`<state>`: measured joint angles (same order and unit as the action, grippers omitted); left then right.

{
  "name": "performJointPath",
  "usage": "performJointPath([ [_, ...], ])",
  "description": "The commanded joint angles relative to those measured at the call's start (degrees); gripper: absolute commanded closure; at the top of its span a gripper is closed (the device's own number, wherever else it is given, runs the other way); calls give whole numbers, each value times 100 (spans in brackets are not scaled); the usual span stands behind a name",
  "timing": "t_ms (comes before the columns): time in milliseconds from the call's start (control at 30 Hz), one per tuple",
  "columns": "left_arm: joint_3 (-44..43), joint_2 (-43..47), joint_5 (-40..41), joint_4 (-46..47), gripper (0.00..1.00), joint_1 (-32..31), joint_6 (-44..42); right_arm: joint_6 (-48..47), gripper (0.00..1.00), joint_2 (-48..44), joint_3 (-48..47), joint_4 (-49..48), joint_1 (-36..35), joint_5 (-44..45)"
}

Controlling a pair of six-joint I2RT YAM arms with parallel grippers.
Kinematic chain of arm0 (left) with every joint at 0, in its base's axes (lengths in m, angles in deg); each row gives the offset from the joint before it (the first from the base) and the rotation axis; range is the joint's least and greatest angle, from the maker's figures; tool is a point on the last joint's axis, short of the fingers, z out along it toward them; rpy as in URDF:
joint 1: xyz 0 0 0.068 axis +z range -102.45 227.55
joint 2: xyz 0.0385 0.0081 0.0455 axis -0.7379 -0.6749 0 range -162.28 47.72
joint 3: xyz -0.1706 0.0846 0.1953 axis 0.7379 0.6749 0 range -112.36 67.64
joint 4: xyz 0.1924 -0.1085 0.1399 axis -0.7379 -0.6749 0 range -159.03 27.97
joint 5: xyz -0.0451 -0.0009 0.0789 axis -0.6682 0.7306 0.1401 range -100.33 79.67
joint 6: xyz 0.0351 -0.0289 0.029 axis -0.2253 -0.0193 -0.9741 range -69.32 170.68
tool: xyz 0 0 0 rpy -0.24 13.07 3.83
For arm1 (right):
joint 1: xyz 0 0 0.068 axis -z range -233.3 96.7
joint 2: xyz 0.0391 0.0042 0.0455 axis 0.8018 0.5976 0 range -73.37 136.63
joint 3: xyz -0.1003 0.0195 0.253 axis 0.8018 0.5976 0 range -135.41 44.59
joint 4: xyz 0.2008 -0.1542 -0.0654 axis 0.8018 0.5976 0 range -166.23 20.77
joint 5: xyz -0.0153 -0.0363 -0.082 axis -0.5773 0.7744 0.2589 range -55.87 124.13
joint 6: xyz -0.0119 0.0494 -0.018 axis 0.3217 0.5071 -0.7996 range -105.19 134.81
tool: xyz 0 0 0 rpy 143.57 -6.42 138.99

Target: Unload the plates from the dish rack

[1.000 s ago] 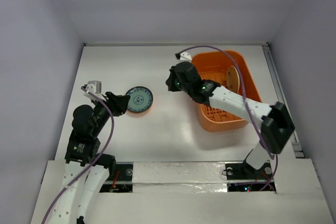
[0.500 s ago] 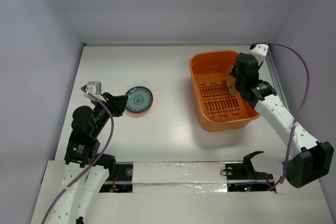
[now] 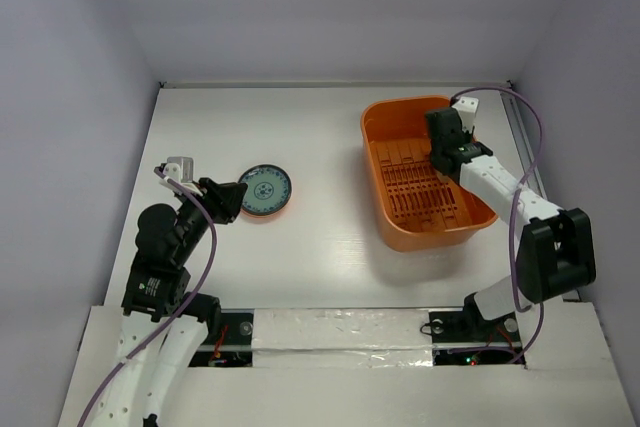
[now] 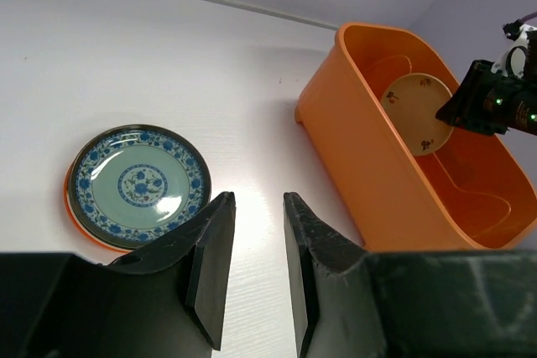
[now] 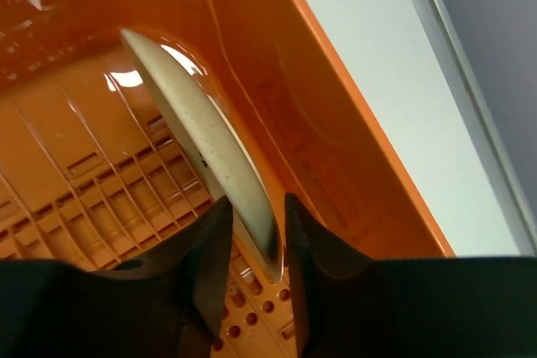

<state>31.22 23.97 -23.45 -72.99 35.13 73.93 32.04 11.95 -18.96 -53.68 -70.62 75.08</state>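
A white table (image 3: pixel 330 127) is lying between pale walls, with one orange rack (image 3: pixel 430 237) sitting on its right side. Inside the rack, one tan plate (image 5: pixel 193 136) is standing on edge against the far right wall. The right claw (image 5: pixel 256 207) is reaching down over it, one finger on each side of the plate's rim. Whether the fingers are pressing on the rim cannot be told.

On the left side of the table, one teal plate (image 4: pixel 138 188) is lying flat on top of one red-orange plate (image 4: pixel 70 207), well apart from the rack. That makes three plates in view. The left claw (image 4: pixel 256 199) is hovering just beside this stack with its fingers parted and nothing between them.

The overhead camera is hiding the tan plate behind the right arm. The left wrist camera is showing its round face, and the right wrist camera its thin edge.
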Motion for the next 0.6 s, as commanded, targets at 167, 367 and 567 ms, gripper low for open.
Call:
performJointPath([
  [167, 4, 46, 29, 252, 73, -32, -4, -97, 95, 64, -518, 66, 18, -17],
  [367, 4, 11, 21, 261, 72, -32, -4, -264, 100, -208, -816, 452, -104, 326],
  [567, 4, 10, 29, 261, 72, -32, -4, -326, 100, -902, -1230, 734, -464, 265],
])
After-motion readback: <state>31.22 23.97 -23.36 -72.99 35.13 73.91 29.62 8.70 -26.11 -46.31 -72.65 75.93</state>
